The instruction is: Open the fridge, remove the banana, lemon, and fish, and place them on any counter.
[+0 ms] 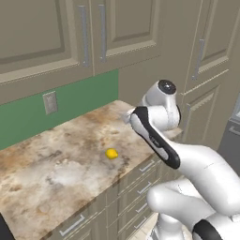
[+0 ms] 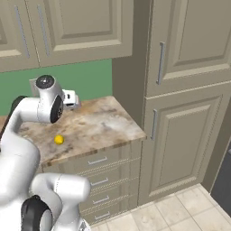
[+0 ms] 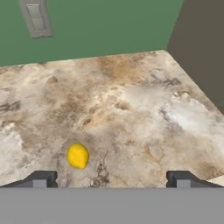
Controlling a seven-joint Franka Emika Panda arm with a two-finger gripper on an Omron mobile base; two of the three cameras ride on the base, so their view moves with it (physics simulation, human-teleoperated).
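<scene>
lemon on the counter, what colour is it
Bright yellow. The lemon shows best in the hand view, lying on the speckled beige-brown counter.

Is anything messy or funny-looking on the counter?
Nothing looks spilled, broken or crooked. The only thing that stands out is a small yellow lemon sitting all by itself on the speckled counter, out in the open near the front edge. The gripper hangs open above it, not touching it.

glossy white rounded arm (image 1: 197,173), black joint bands, dark round cap with a shine, small dark finger tips (image 3: 41,178)
</scene>
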